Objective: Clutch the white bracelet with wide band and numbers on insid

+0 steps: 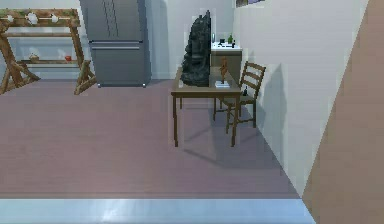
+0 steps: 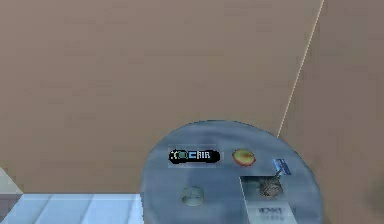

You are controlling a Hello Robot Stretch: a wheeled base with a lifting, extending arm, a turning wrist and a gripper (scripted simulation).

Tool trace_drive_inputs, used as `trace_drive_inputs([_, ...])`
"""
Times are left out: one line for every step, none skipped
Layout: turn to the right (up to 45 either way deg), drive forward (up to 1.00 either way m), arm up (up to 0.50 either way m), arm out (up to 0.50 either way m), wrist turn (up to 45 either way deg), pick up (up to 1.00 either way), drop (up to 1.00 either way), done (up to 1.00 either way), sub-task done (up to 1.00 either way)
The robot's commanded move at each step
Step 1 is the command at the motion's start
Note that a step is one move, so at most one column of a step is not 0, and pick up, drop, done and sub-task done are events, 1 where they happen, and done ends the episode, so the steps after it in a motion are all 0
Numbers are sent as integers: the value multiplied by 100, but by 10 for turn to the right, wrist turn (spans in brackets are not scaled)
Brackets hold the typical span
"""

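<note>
Forward view: wooden table mid-floor. A tall dark statue stands on it, with small items beside the statue, too small to name. Wooden chair drawn up at the table's right. Grey fridge and wooden rack stand behind.

Arm side view: brown wall; grey round disc at the bottom.

Pincer's state: cannot tell.

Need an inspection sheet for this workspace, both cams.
surface: wooden table on purple floor.
job's things: pale round band on the grey round disc in the arm side view; likely the white bracelet.
clutter: dark statue, thin reddish upright item, both on the table.
claw: nothing seen.
cables: nothing seen.
surroundings: chair, grey fridge, wooden rack; tan wall on the arm side.
</note>
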Motion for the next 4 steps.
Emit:
trace_drive_inputs([0,0,50,0,0,0,0,0,0])
trace_drive_inputs([0,0,38,0,0,0,0,0,0])
trace_drive_inputs([0,0,0,8,0,0,0,0,0])
trace_drive_inputs([0,0,0,0,450,0,0,0,0])
